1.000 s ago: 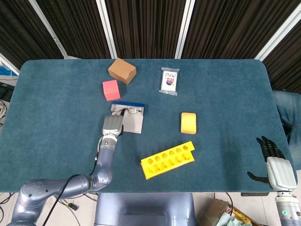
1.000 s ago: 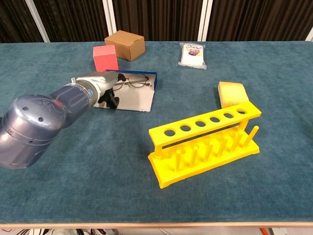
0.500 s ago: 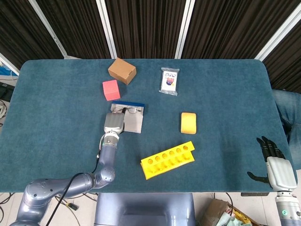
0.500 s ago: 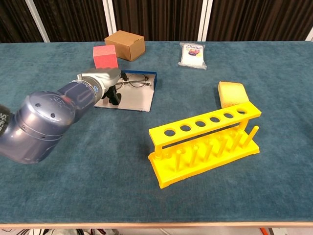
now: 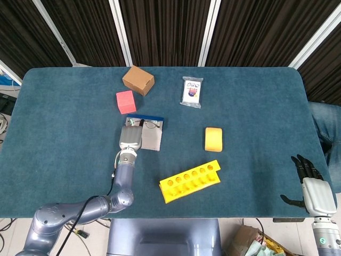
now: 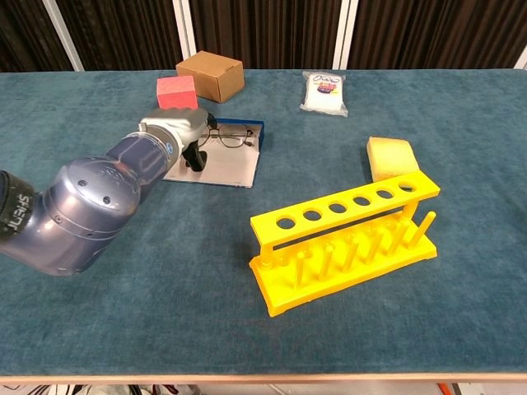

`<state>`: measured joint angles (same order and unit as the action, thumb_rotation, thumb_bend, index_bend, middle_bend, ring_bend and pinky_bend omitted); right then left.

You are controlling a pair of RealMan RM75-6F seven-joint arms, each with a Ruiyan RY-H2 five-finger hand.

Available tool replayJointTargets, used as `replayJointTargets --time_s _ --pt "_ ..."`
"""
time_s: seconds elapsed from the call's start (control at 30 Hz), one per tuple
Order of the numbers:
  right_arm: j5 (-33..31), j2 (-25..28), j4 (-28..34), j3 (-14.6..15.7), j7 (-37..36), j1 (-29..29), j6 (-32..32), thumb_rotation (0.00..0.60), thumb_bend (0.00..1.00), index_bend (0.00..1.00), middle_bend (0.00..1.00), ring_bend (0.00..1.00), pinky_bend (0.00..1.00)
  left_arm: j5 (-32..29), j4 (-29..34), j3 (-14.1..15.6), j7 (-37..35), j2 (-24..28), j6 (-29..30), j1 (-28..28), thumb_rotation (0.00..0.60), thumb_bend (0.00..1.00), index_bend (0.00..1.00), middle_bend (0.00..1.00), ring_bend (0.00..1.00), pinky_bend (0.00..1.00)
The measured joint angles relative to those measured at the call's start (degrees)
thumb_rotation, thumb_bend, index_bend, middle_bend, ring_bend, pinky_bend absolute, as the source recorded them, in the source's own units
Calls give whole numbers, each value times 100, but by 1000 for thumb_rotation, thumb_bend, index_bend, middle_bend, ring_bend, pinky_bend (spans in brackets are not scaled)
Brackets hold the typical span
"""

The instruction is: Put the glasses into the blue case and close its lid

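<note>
Left hand (image 5: 130, 137): has advanced over the last second from the near edge of the open case (image 5: 151, 138) toward its far side, and now lies over the left part of the grey lining; in the chest view its dark fingers (image 6: 196, 156) point down onto the lining just beside the glasses (image 6: 231, 136). Whether they touch the frame, I cannot tell; whether the hand is open or closing, I cannot tell either, as its back covers the fingers from above

Glasses: lying in the case along the blue rim (image 6: 247, 125) at the far side, unmoved across the three moments. Judgement: the placing step looks done or nearly so; the hand's forward creep reads as a last nudge of the frame or a reach for the lid. Lid not yet shut

Right hand (image 5: 311, 186): at the worktop's (image 5: 64, 122) near right corner, inside its edge, fingers spread, holding nothing, unchanged

Hidden or unclear:
- left lens and temple, behind the left hand in both views
- which half of the case is lid and which is base
- left arm fills the chest view's left foreground, blocking the worktop behind it
- right hand absent from the chest view
</note>
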<state>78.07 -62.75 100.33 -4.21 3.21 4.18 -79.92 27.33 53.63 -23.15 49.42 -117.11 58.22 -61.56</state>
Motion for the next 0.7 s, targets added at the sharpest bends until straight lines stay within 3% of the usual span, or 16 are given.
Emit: replayJointTargets --time_s 0.33,0.47,0.57,0.7 --pt "2 -6 0 -6 12 3 -10 600 0 0 0 0 176 182 441 63 3 124 93 145 600 570 0 761 791 776" --pt "11 -7 -3 -6 1 0 -20 600 0 0 0 0 176 389 1038 185 -30 371 319 326 600 473 148 710 766 776" --pt "19 -6 4 -2 -7 -2 -21 600 0 0 0 0 176 596 1633 324 -67 664 521 522 600 350 159 607 632 708" --pt "40 -8 12 10 -2 -5 -25 600 0 0 0 0 176 929 2365 654 -161 1249 677 868 600 190 135 342 248 307"
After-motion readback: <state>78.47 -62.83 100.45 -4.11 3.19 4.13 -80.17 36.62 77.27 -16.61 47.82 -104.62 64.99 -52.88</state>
